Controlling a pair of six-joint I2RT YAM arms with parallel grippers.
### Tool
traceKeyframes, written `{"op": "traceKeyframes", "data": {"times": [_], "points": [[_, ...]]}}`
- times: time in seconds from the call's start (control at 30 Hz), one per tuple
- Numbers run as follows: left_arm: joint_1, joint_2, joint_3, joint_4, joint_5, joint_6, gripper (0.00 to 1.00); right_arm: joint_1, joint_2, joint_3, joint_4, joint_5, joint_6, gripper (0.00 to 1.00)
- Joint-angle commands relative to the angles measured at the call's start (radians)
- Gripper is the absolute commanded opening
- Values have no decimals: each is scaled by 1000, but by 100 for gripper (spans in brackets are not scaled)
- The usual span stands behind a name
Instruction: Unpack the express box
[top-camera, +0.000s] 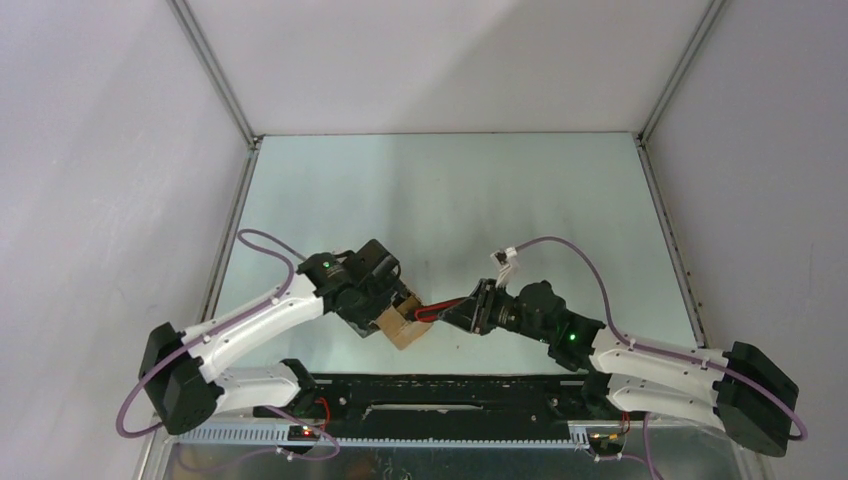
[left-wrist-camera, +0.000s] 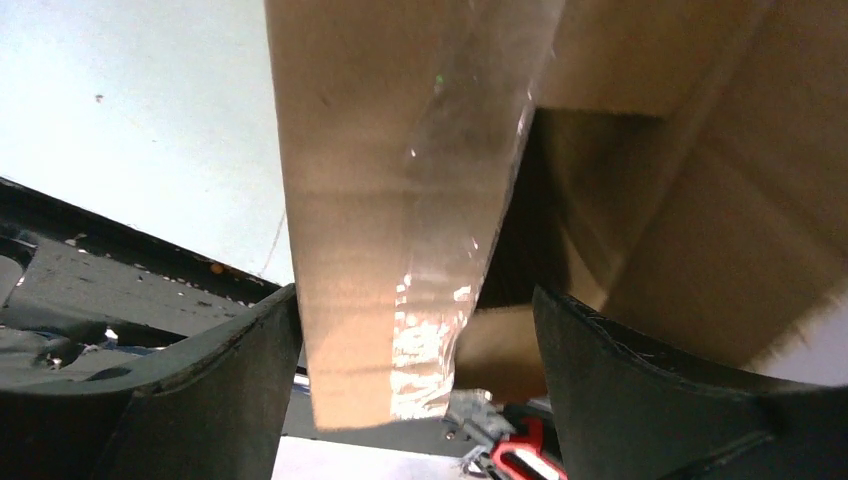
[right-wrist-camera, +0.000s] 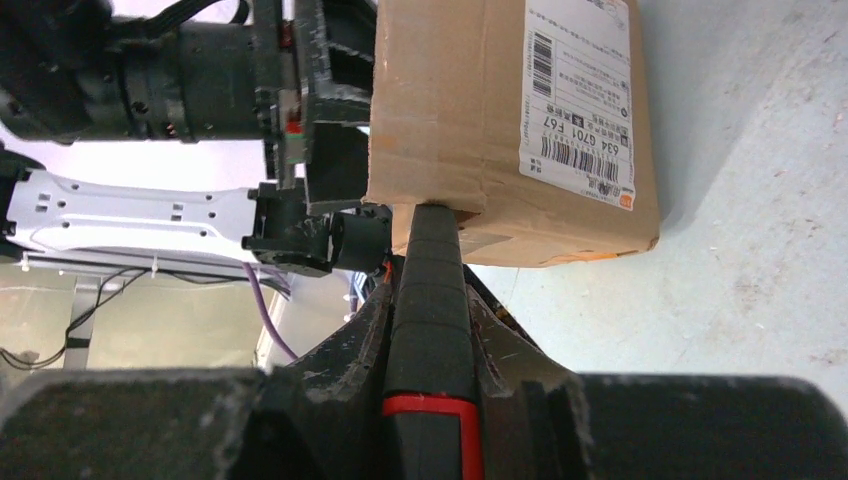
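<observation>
The express box (top-camera: 405, 324) is a small brown carton near the table's front edge, between my two grippers. In the right wrist view the express box (right-wrist-camera: 470, 110) shows its white shipping label (right-wrist-camera: 580, 90). My left gripper (left-wrist-camera: 415, 300) is open, its jaws standing wide either side of a raised taped flap (left-wrist-camera: 370, 200) without clamping it. Beyond the flap I see the dark inside of the box. My right gripper (right-wrist-camera: 430, 290) is shut on a red-and-black utility knife (right-wrist-camera: 430, 330), whose tip touches the box's lower edge. In the top view the knife (top-camera: 430, 309) points left into the box.
A black rail (top-camera: 450, 385) runs along the near edge between the arm bases. Grey walls with metal frame bars enclose the pale table (top-camera: 450, 190). Purple cables loop over both arms. The left arm's wrist (right-wrist-camera: 150, 70) sits close beside the box.
</observation>
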Motion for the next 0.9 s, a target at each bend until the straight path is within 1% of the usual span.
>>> {"op": "traceKeyframes", "data": {"times": [0.0,0.07,0.17,0.3,0.43,0.5,0.53,0.6,0.7,0.87], "points": [[14,50,49,-54,8,-22,85,43,6,-18,48,-80,-19,0],[19,59,51,-75,9,-26,85,63,4,-19,42,-60,-30,0],[21,55,53,-84,5,-33,81,80,-5,-20,27,-23,-34,0],[24,56,68,-112,2,-27,71,89,-36,-20,-25,38,-47,0],[24,51,79,-114,9,-28,50,86,-72,-19,-66,71,-49,0],[24,52,96,-123,9,-26,42,85,-79,-19,-82,78,-36,0],[24,53,105,-130,10,-26,36,84,-79,-18,-90,77,-28,0],[24,56,115,-123,13,-18,31,84,-78,-19,-95,84,-20,0],[24,40,104,-86,16,-16,27,86,-69,-17,-94,86,12,0],[24,-6,70,-34,-3,-23,25,92,-64,-24,-101,106,68,0]]}}
